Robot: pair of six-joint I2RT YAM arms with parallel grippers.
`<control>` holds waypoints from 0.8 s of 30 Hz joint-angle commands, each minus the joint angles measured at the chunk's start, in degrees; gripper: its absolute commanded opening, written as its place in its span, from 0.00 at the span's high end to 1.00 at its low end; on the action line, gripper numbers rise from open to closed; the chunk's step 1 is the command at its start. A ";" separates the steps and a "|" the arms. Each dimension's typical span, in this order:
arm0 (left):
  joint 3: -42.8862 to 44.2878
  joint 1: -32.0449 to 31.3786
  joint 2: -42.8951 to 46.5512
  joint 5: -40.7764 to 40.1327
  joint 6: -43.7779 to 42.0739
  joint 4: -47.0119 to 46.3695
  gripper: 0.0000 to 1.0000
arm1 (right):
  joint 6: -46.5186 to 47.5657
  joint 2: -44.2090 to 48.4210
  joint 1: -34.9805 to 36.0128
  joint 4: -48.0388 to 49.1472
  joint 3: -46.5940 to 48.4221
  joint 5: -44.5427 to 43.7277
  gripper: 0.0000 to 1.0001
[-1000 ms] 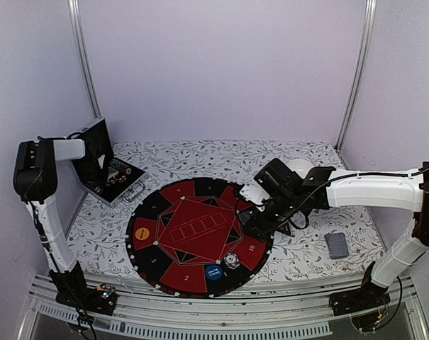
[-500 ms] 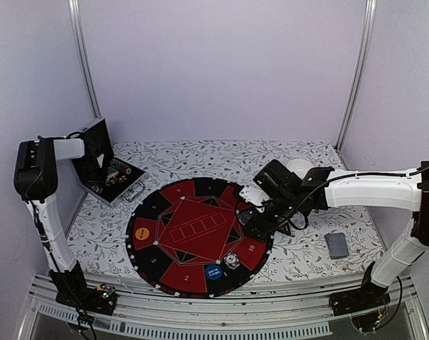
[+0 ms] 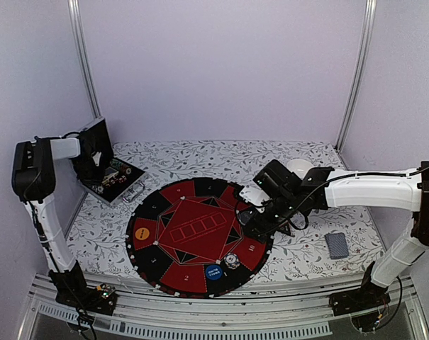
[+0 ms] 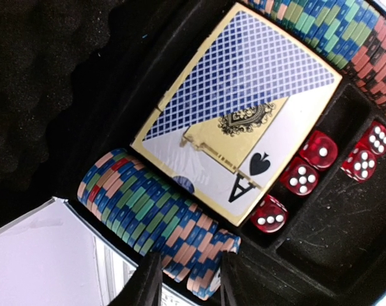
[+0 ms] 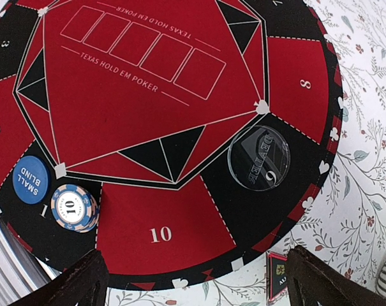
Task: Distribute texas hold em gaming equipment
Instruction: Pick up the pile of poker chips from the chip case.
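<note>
Between the left gripper's [image 4: 186, 285] fingers [image 4: 148, 284] (inside the case [image 4: 326, 248]) sit chips [image 4: 148, 204].

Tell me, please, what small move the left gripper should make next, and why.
Probably close the left gripper on the near end of the chip row and lift a few chips. Its fingers stand apart around that end inside the open case, nothing seems held yet, and the mat carries only one chip stack.

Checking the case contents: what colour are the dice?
The dice are red with white pips, clearest in the left wrist view.
</note>
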State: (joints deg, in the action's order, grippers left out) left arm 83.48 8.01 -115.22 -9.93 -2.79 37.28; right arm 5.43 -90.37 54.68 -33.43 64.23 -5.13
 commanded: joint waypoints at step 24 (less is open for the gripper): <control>-3.41 -0.18 4.14 0.14 -0.36 -2.77 0.53 | 0.19 -1.84 -0.28 -1.63 1.82 3.02 0.01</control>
State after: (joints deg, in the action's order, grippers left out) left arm 80.90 7.88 -113.36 -10.94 -2.39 35.77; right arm 5.43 -91.37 54.68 -34.00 64.23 -2.90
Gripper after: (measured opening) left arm 0.470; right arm 0.986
